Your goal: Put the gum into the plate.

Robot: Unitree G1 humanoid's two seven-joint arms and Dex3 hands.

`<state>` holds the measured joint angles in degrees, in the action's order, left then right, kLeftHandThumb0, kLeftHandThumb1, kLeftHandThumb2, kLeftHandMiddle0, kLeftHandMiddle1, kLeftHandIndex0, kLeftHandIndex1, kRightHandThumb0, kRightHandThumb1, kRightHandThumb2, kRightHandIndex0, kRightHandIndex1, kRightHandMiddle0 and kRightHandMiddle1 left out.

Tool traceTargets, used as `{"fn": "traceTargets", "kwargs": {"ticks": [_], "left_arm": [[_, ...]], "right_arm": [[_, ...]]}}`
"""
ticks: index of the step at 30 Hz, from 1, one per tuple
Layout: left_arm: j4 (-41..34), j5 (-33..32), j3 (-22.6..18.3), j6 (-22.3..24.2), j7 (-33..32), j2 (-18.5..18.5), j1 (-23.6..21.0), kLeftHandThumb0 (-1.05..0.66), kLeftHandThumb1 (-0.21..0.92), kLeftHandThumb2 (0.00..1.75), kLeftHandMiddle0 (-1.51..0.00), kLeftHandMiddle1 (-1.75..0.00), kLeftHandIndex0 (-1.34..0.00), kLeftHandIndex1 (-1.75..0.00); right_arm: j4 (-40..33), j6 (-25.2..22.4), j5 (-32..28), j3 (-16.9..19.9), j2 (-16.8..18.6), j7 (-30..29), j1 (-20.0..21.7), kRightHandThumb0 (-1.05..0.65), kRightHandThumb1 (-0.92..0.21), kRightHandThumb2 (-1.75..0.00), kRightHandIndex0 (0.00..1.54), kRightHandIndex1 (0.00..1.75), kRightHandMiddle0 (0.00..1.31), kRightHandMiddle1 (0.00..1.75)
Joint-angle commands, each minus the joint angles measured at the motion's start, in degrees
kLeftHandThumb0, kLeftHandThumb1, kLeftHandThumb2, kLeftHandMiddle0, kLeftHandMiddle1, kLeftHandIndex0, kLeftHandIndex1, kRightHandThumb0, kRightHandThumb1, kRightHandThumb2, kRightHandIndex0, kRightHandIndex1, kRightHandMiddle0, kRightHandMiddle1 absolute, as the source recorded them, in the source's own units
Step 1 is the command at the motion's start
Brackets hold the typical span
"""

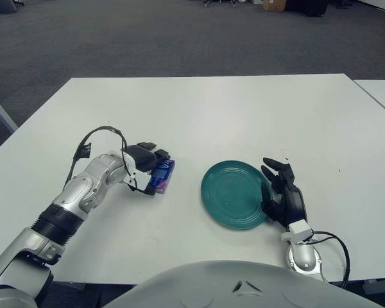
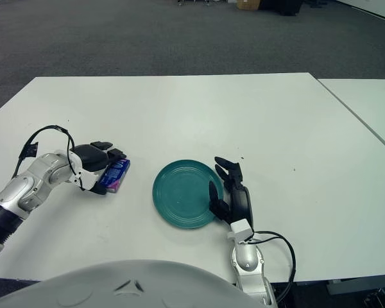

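Note:
The gum (image 1: 164, 176) is a small blue and purple pack lying on the white table (image 1: 244, 115), left of the plate. My left hand (image 1: 155, 172) covers its left side, with the fingers (image 1: 159, 154) curled over the far edge and the thumb at the near edge, closing on the pack. The teal plate (image 1: 234, 192) sits empty a short gap to the right of the gum. My right hand (image 1: 283, 192) shows against the plate's right rim, fingers spread and holding nothing.
A black cable (image 1: 99, 135) loops above my left forearm. A second white table (image 1: 380, 93) stands at the far right across a narrow gap. My own grey torso (image 1: 237, 285) fills the bottom edge. Dark carpet lies beyond the table.

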<state>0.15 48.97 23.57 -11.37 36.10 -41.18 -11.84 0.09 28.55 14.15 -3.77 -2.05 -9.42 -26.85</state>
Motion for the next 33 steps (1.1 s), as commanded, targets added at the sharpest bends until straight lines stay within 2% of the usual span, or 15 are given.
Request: {"fn": "traceTargets", "kwargs": {"ticks": [1, 5, 11, 18, 23, 29, 31, 32, 33], "left_arm": [[1.1, 0.5, 1.0, -1.6, 0.2, -1.2, -0.9, -1.05, 0.92, 0.51, -0.01, -1.60, -0.05, -1.46], [2.0, -0.1, 1.2, -3.5, 0.1, -1.5, -1.5, -1.05, 0.92, 0.43, 0.00, -1.71, -0.08, -1.53], [2.9, -0.3, 1.0, -5.2, -0.3, -1.8, -2.0, -1.05, 0.92, 0.28, -0.03, -1.74, -0.10, -1.56], [2.7, -0.8, 0.5, -5.9, -0.6, -2.0, -1.9, -1.05, 0.92, 0.26, -0.05, -1.75, -0.06, -1.61], [1.3, -2.3, -0.4, -5.0, -0.4, -1.8, -1.1, -1.05, 0.92, 0.30, -0.11, -1.75, -0.08, -1.71], [1.1, -2.4, -0.6, -3.7, -1.1, -1.3, -0.6, -1.00, 0.92, 0.33, -0.17, -1.75, -0.20, -1.74], [1.7, -2.7, -0.9, -3.5, -2.5, -0.6, -0.2, -0.88, 0.91, 0.31, -0.37, -1.75, -0.32, -1.74], [1.8, -2.9, -1.0, -3.4, -2.9, -0.5, -0.1, -0.72, 0.75, 0.60, -0.47, -1.75, -0.38, -1.74], [1.8, -3.3, -1.2, -3.3, -3.6, -0.2, 0.1, -0.67, 0.69, 0.71, -0.51, -1.75, -0.41, -1.75]], "right_arm": [[6.5, -2.9, 1.0, 2.6, -4.1, 0.8, -3.4, -0.87, -0.92, -0.75, 0.49, 0.03, 0.00, 0.92], [6.5, -3.1, 1.1, 2.6, -4.0, 0.8, -3.4, -0.87, -0.92, -0.76, 0.49, 0.03, 0.00, 0.92], [6.6, -2.7, 1.1, 2.6, -3.9, 0.7, -3.4, -0.86, -0.92, -0.76, 0.49, 0.02, 0.00, 0.92], [7.0, -2.2, 0.7, 2.7, -3.8, 0.6, -3.2, -0.85, -0.92, -0.74, 0.48, 0.02, 0.00, 0.92], [6.6, -2.6, 0.3, 2.8, -3.6, 0.7, -3.4, -0.84, -0.92, -0.73, 0.49, 0.02, 0.00, 0.93], [6.5, -2.8, 0.0, 2.9, -3.5, 0.7, -3.4, -0.85, -0.92, -0.73, 0.50, 0.03, 0.00, 0.93], [6.5, -2.8, 0.0, 3.0, -3.4, 0.7, -3.4, -0.84, -0.92, -0.73, 0.50, 0.03, 0.00, 0.93], [6.5, -2.8, 0.0, 3.0, -3.4, 0.6, -3.4, -0.84, -0.92, -0.72, 0.50, 0.03, 0.00, 0.93], [6.5, -2.7, 0.0, 3.0, -3.4, 0.6, -3.4, -0.84, -0.92, -0.72, 0.50, 0.03, 0.00, 0.93]]}}
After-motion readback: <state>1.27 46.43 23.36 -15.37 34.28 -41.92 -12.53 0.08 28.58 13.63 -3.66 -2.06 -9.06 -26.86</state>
